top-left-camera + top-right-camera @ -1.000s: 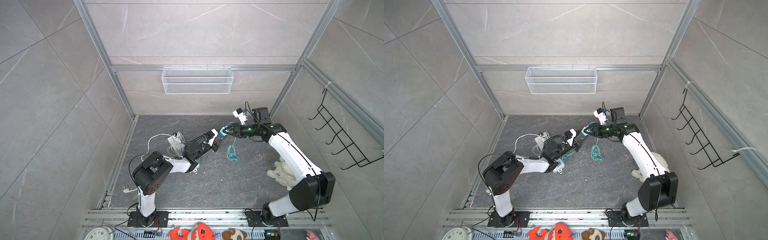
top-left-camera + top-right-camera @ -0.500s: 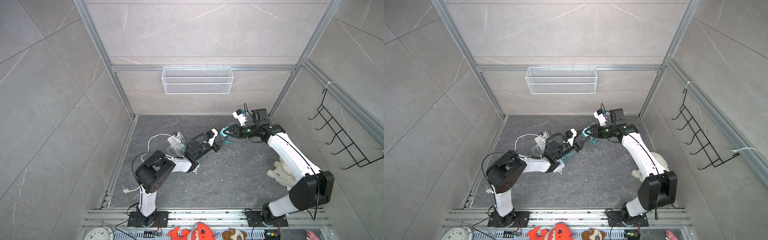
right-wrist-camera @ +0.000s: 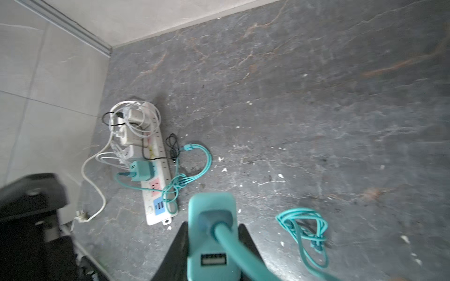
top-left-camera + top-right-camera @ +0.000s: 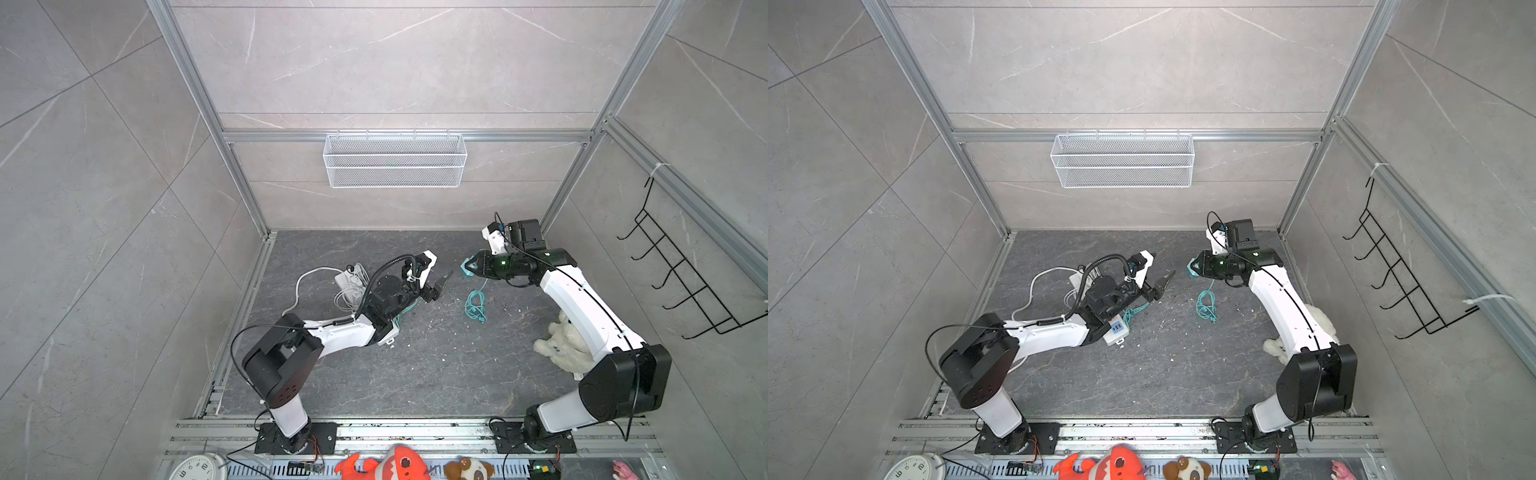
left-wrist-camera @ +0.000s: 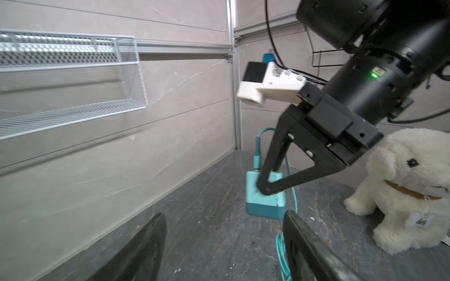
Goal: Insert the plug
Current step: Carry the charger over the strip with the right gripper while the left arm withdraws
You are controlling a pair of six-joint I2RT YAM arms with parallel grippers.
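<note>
now the right tool (image 5: 265, 187) is pressed tight on a small square teal plastic plug (image 3: 210, 211). it pinches the block by two sides and holds it up in the air, above the dark grey stone counter (image 4: 415, 374). a thin teal cord (image 4: 474, 305) is stuck into the plug, hangs down, and lies in a messy bunch on the counter right below.

the left tool (image 4: 440, 286) is spread wide with nothing between its two black fingers (image 5: 148, 243). it points at the plug and is near it, but does not touch it.

a long white plastic power strip (image 3: 150, 215) lies flat on the counter — partly under the left arm in both top views, and well apart from the plug in the air. a second teal plug block (image 3: 141, 170) sits in the strip, and white chargers with looped white cords (image 3: 132, 116) crowd its far end.

a fluffy white toy dog (image 5: 401, 189) sits on the counter beside the right arm. a white wire mesh basket (image 4: 395, 160) hangs on the back wall.
</note>
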